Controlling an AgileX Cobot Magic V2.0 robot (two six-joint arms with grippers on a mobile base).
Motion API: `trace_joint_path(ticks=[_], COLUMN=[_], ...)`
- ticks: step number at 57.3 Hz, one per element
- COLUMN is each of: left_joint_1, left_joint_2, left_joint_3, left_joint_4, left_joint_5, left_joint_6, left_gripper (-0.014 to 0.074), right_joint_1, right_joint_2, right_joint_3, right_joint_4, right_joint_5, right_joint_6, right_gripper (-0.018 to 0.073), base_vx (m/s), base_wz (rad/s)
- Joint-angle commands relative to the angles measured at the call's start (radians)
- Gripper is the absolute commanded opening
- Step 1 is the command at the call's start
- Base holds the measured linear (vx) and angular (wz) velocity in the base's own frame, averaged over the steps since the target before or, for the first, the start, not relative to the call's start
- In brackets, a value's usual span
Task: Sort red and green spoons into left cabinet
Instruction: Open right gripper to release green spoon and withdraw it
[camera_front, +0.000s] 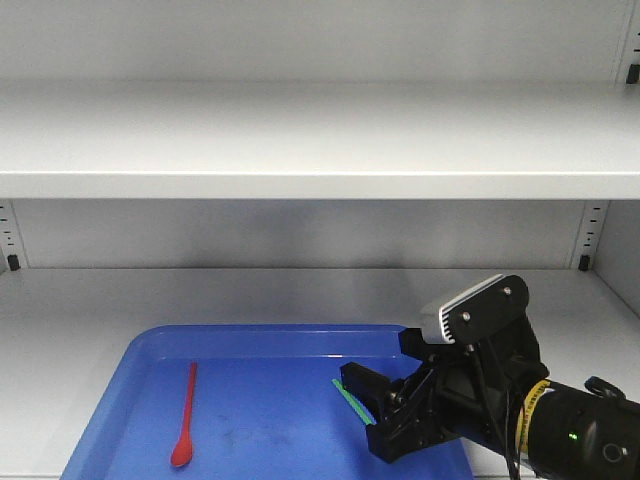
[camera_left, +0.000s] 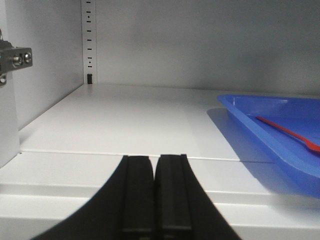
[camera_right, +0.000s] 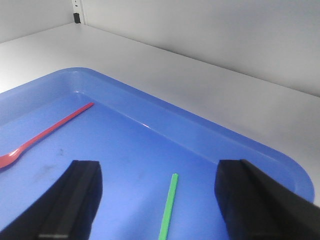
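The red spoon (camera_front: 185, 415) lies flat on the left side of the blue tray (camera_front: 270, 331), which sits on the lower shelf (camera_front: 300, 290) of the left cabinet. The green spoon (camera_front: 349, 398) lies on the tray's right side. My right gripper (camera_front: 370, 412) hovers over it, open. In the right wrist view the green spoon's handle (camera_right: 169, 207) lies between the spread fingers (camera_right: 82, 190), touching neither, with the red spoon (camera_right: 50, 131) farther left. My left gripper (camera_left: 154, 162) is shut on nothing, in front of the bare shelf (camera_left: 125, 120) left of the tray (camera_left: 250, 120); the red spoon (camera_left: 287, 131) shows there too.
An upper shelf (camera_front: 300, 140) spans the cabinet above the tray. A slotted rail (camera_left: 89, 40) runs up the back left corner, and a metal hinge bracket (camera_left: 15, 57) juts from the left wall. The grey back wall closes the shelf behind.
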Motion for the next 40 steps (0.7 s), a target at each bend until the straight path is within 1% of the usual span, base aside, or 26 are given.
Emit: trace_joint_path(ticks=[1, 18, 22, 25, 28, 31, 34, 38, 40], left_joint_1=[-0.001, -0.001, -0.001, -0.001, -0.001, -0.001, -0.001, -0.001, -0.001], left_joint_2=[-0.011, -0.011, -0.011, -0.011, -0.011, -0.011, -0.011, -0.011, -0.011], left_joint_3=[-0.002, -0.002, -0.002, -0.002, -0.002, -0.002, -0.002, -0.002, -0.002], left_joint_4=[-0.006, -0.006, -0.006, -0.006, -0.006, -0.006, -0.006, -0.006, -0.006], left_joint_5=[-0.076, -0.076, -0.076, -0.076, -0.076, -0.076, -0.076, -0.076, -0.076], left_joint_6=[-0.003, -0.003, -0.003, -0.003, -0.003, -0.003, -0.003, -0.003, -0.003], left_gripper=[-0.0006, -0.0006, -0.0006, -0.0006, -0.0006, -0.0006, -0.0006, -0.0006, -0.0006], right_joint_1=[0.000, 0.000, 0.000, 0.000, 0.000, 0.000, 0.000, -0.002, -0.007], right_joint_2=[-0.021, -0.021, -0.028, -0.046, -0.069, -0.092, -0.121, -0.156, -0.174], right_joint_3=[-0.034, -0.034, -0.034, -0.034, -0.034, -0.034, -0.034, -0.034, -0.034], right_joint_4=[0.012, 0.004, -0.002, 0.020, 0.070, 0.144, 0.225, 0.341, 0.383], right_joint_5=[-0.051, -0.041, -0.011, 0.041, 0.103, 0.165, 0.240, 0.341, 0.383], right_joint_6=[-0.009, -0.016, -0.016, -0.016, -0.026, -0.058, -0.127, -0.263, -0.336], right_gripper=[0.0532, 0.0528, 0.0519, 0.0506, 0.0487, 0.0462, 0.0431, 0.0377, 0.0351], base_vx=[0.00, 0.00, 0.00, 0.00, 0.00, 0.00, 0.00, 0.00, 0.00], base_wz=[0.00, 0.00, 0.00, 0.00, 0.00, 0.00, 0.00, 0.00, 0.00])
